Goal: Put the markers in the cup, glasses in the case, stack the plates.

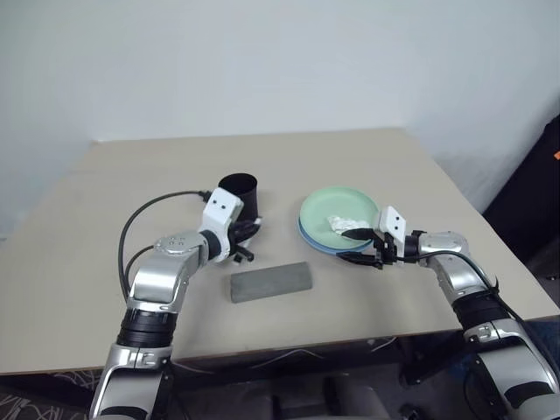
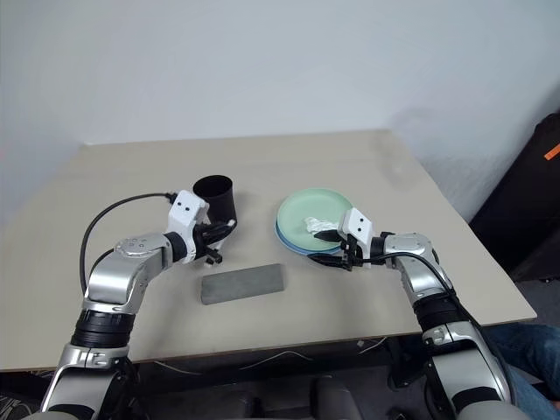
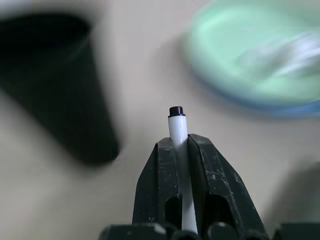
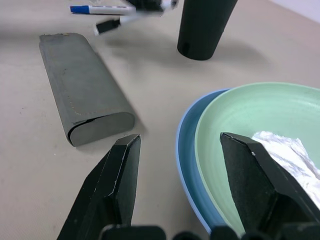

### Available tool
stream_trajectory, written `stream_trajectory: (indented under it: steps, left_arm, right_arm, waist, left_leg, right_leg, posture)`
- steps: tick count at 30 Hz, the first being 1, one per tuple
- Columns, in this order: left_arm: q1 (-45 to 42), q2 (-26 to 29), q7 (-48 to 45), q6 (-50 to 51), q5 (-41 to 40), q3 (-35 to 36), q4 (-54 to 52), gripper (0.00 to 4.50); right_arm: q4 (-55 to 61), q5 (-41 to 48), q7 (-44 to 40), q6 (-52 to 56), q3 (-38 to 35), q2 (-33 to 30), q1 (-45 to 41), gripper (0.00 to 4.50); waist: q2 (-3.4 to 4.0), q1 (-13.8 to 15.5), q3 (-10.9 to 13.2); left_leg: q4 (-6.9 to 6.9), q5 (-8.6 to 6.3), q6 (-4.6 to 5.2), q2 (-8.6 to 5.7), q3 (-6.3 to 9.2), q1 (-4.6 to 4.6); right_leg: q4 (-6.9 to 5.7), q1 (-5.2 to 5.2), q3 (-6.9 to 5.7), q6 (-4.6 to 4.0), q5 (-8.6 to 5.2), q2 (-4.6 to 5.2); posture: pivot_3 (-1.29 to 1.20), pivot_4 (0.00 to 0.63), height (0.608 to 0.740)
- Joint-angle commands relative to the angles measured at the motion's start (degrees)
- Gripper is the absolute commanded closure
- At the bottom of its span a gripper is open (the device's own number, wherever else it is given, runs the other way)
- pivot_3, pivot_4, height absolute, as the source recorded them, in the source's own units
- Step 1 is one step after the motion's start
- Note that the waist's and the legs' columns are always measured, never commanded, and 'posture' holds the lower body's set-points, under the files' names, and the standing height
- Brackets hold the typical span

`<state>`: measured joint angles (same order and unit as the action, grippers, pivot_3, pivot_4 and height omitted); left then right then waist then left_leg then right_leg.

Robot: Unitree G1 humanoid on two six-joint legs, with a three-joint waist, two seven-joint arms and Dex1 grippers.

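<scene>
Two markers are in sight. One, white-bodied with a dark tip (image 3: 176,131), is clamped between the left gripper's (image 3: 177,150) black fingers (image 3: 161,180), its dark end sticking out past the fingertips. The other, with a blue cap (image 4: 95,9), lies flat on the worktop (image 1: 105,210) beyond the far end of the case, close to the left gripper.

One black cup (image 1: 240,197) stands upright on the worktop, rim up, just beside and behind the left gripper. One grey case (image 1: 270,281) lies flat and closed, nearer the front edge, between the two arms.

Two plates are stacked to the right of the cup: the mint green plate (image 1: 332,203) sits on the light blue plate (image 4: 186,150), whose rim shows along the near side. One crumpled white tissue (image 1: 348,224) rests in the green plate.

The left arm reaches forward with its forearm angled inward, the gripper pointing toward the cup's base. The right arm bends in from the right, its gripper (image 4: 177,145) pointing left at the near rim of the plates; its fingers (image 4: 122,175) are spread apart, grasping nothing, one over bare worktop, the other over the green plate.
</scene>
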<state>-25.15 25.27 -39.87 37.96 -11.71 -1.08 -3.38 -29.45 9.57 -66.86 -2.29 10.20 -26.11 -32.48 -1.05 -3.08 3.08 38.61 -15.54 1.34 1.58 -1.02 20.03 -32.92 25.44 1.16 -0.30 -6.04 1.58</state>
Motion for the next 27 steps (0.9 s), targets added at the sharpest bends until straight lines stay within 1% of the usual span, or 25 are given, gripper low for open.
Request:
stream_trajectory:
  steps: [1, 3, 6, 10, 15, 18, 21, 24, 27]
  left_arm:
    - [-2.1, 0.5, -5.4, -8.6, -3.1, 0.7, -2.2, 4.43]
    - [-5.3, -0.9, -3.9, -12.9, -3.1, 2.3, 0.9, 4.43]
    - [-11.6, -3.4, 1.8, -21.4, -2.3, 6.0, 8.7, 4.43]
    - [-18.7, -3.7, 10.3, -38.0, 4.8, 6.4, 22.4, 4.43]
    - [-27.5, -4.1, 20.3, -54.7, 11.1, 5.8, 43.0, 4.43]
    - [-31.0, -4.4, 24.2, -61.4, 13.1, 5.7, 53.3, 4.43]
    - [-33.4, -5.1, 26.9, -66.8, 14.1, 5.8, 61.3, 4.43]
    - [-35.3, -6.2, 27.4, -69.3, 14.1, 6.0, 66.9, 4.43]
    - [-36.1, -7.3, 27.0, -70.5, 14.0, 6.0, 70.1, 4.43]
  right_arm:
    - [0.4, 0.3, 0.2, -1.2, -1.4, 0.0, -2.2, 1.75]
    - [0.2, 0.2, 0.2, -1.3, -1.5, 0.1, -2.3, 1.75]
    - [0.1, 0.2, 0.2, -1.4, -1.6, 0.1, -2.5, 1.75]
    - [0.3, 0.1, 0.3, -1.5, -1.7, 0.0, -2.3, 1.75]
    - [0.7, 0.1, 0.5, -1.0, -1.9, 0.1, -2.9, 1.75]
    - [0.5, 0.1, 0.6, -1.1, -2.0, 0.1, -3.1, 1.75]
    - [0.8, 0.2, 0.5, -1.0, -2.1, -0.1, -2.8, 1.75]
    - [1.1, 0.2, 0.6, -0.9, -2.2, -0.2, -2.6, 1.75]
    - [1.4, 0.2, 0.7, -0.8, -2.4, -0.4, -2.4, 1.75]
  waist:
    - [0.0, 0.0, 0.0]
    - [0.0, 0.0, 0.0]
    - [-0.02, 0.2, 0.0]
    - [-0.02, 0.1, 0.0]
    - [-0.02, 0.2, 0.0]
    - [-0.02, 0.2, 0.0]
    - [-0.03, 0.2, 0.0]
    - [-0.04, 0.2, 0.0]
    - [-0.04, 0.2, 0.0]
  left_leg:
    - [0.0, 0.0, 0.0, 0.0, 0.0, 0.0]
    - [0.01, 0.01, 0.01, 0.01, 0.01, -0.01]
    - [0.17, 0.04, 0.06, 0.0, 0.09, 0.05]
    - [0.22, 0.05, 0.08, 0.0, 0.04, -0.02]
    - [0.11, 0.05, 0.08, 0.0, -0.02, -0.08]
    - [0.05, 0.04, 0.07, 0.0, -0.05, -0.06]
    - [0.04, 0.02, 0.04, 0.0, -0.09, -0.02]
    - [0.03, 0.01, 0.03, -0.01, -0.1, 0.0]
    - [0.04, 0.01, 0.02, -0.01, -0.1, 0.01]
  right_leg:
    - [0.0, 0.0, 0.0, 0.0, 0.0, -0.01]
    - [-0.01, 0.0, 0.01, 0.0, 0.0, -0.03]
    - [-0.01, -0.04, 0.0, 0.0, 0.0, -0.07]
    - [-0.01, -0.16, 0.09, 0.01, 0.01, -0.1]
    - [-0.01, -0.14, 0.27, 0.02, 0.01, -0.22]
    - [0.0, -0.12, 0.32, 0.03, 0.02, -0.23]
    - [0.02, -0.09, 0.37, 0.06, 0.04, -0.23]
    - [0.04, -0.08, 0.38, 0.08, 0.05, -0.23]
    - [0.04, -0.08, 0.39, 0.08, 0.05, -0.22]
  posture:
    - [0.0, 0.0, 0.74]
    - [0.0, 0.0, 0.74]
    - [0.0, 0.0, 0.74]
    - [0.0, 0.0, 0.74]
    - [0.0, 0.0, 0.74]
    - [0.0, 0.0, 0.74]
    - [0.0, 0.0, 0.74]
    - [0.0, 0.0, 0.74]
    - [0.0, 0.0, 0.74]
